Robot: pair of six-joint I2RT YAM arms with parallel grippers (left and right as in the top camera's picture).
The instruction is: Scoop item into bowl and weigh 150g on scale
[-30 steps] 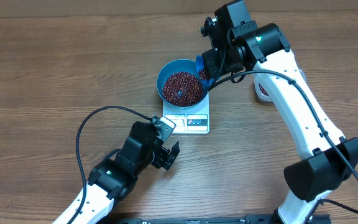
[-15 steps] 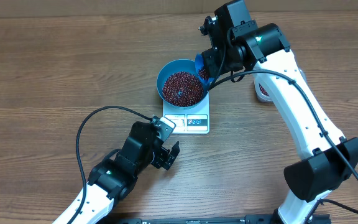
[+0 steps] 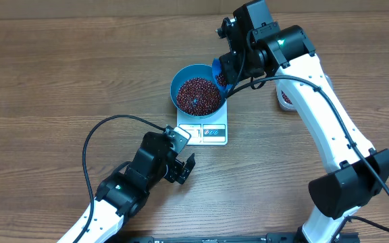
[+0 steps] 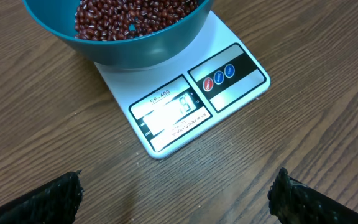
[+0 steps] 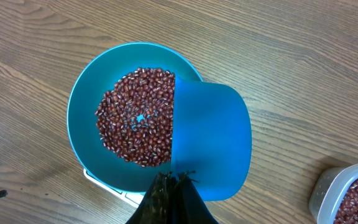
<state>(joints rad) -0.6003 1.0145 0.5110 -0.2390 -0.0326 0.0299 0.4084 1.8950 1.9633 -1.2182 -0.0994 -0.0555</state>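
Note:
The blue bowl (image 3: pixel 178 81) stands on the white scale (image 3: pixel 215 133) and holds a heap of red-brown beans (image 3: pixel 198 96). My right gripper (image 3: pixel 229 73) is shut on the handle of a small blue scoop (image 3: pixel 217 69), which is tilted over the bowl's right rim. In the right wrist view the scoop (image 5: pixel 213 140) shows its smooth back beside the beans (image 5: pixel 135 124), the bowl (image 5: pixel 82 124) around them and the right gripper (image 5: pixel 176 178) below. My left gripper (image 3: pixel 184 169) hangs open over bare table in front of the scale (image 4: pixel 232 99); the left gripper (image 4: pixel 179 199) is empty, with the bowl (image 4: pixel 129 53) beyond.
A clear tub (image 3: pixel 286 99) with more beans stands to the right of the scale, seen also as the tub (image 5: pixel 350 193) at the right wrist view's lower right corner. The scale's display (image 4: pixel 173 112) is lit but glare hides its reading. Wooden tabletop lies all around.

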